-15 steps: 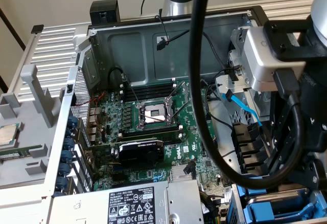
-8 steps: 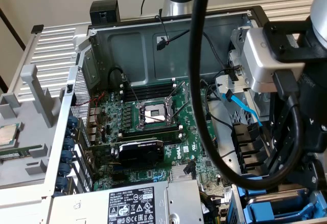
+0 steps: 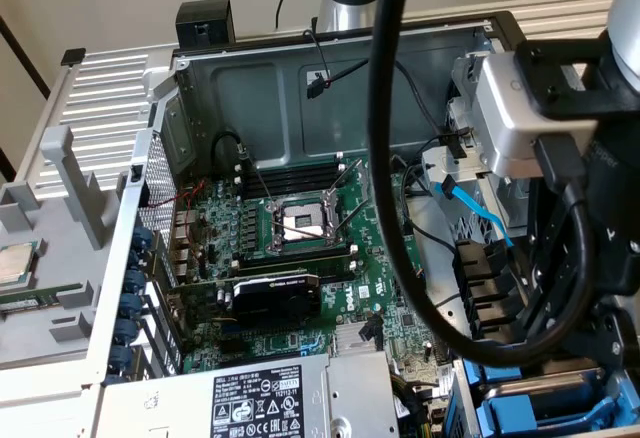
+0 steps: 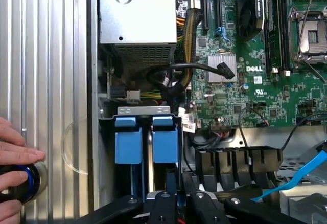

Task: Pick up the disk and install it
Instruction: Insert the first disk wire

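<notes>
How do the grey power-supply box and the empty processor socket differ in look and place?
The power-supply box is a closed grey metal case with a black-and-white label; the processor socket is an open square frame with its levers raised. The box sits at the case's edge; the socket sits mid-motherboard. Both are inside the open computer case.

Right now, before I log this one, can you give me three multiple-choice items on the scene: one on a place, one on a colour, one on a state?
1. Where does the loose chip lie?
A. In the socket
B. Outside the case, at the exterior view's left
C. On the power supply

2. What colour is the flat cable?
A. Blue
B. Red
C. Yellow

3. How is the processor socket?
A. Under a fan
B. Taped over
C. Uncovered, with its levers raised

Answers:
1 B: the chip sits on the grey tray beyond the case wall.
2 A: the cable is bright blue against the grey metal.
3 C: nothing covers the socket and both levers stand up.
</notes>
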You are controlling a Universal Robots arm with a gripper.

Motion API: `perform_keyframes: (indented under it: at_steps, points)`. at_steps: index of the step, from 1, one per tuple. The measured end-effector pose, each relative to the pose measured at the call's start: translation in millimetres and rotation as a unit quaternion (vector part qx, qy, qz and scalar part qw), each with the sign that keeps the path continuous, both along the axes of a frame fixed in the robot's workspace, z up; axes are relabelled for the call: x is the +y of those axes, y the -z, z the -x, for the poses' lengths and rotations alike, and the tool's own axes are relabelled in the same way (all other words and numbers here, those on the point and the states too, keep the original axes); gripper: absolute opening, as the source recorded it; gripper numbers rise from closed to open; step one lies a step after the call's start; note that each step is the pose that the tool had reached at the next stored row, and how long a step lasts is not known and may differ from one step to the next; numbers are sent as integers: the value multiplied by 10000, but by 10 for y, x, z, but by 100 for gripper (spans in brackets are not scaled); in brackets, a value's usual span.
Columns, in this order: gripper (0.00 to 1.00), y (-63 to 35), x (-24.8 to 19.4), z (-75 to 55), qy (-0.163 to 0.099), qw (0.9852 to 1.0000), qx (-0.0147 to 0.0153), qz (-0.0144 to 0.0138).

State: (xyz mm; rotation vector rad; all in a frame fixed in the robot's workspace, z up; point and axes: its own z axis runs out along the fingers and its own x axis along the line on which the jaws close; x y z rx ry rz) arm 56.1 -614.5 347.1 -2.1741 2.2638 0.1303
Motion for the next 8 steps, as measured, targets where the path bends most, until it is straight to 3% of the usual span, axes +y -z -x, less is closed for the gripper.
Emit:
perform_keyframes:
  at_steps: [3,8]
  points:
    - [16,-52,-6,1,0,10000,0,-1]
    - [16,-54,-33,1,0,10000,-1,0]
